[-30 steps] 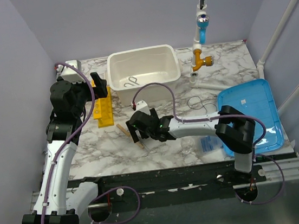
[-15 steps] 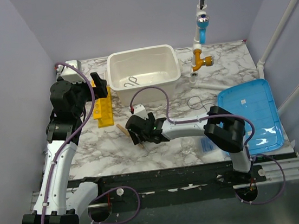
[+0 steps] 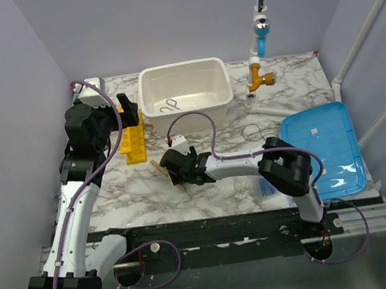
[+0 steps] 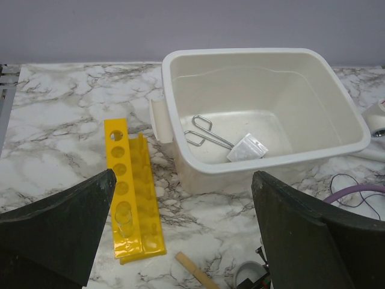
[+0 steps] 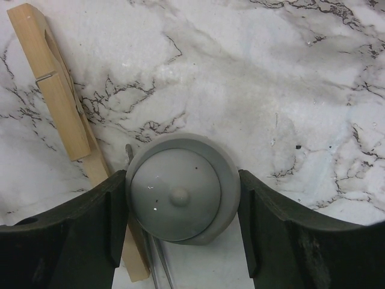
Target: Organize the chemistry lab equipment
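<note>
Right gripper (image 5: 182, 205) pinches a grey round domed cap (image 5: 177, 192) mid-tabletop (image 5: 301, 90). The touching tan wooden stick (image 5: 57, 102) could snag a finger and tilt the cap. Left gripper (image 4: 183, 177) gapes wide.

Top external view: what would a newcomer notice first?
The white tub at the back centre, with silver tongs lying inside, and the yellow rack just left of it. In front of them the right gripper has its fingers against both sides of a round grey cap lying beside a wooden stick. A blue tray sits at the right edge.
</note>
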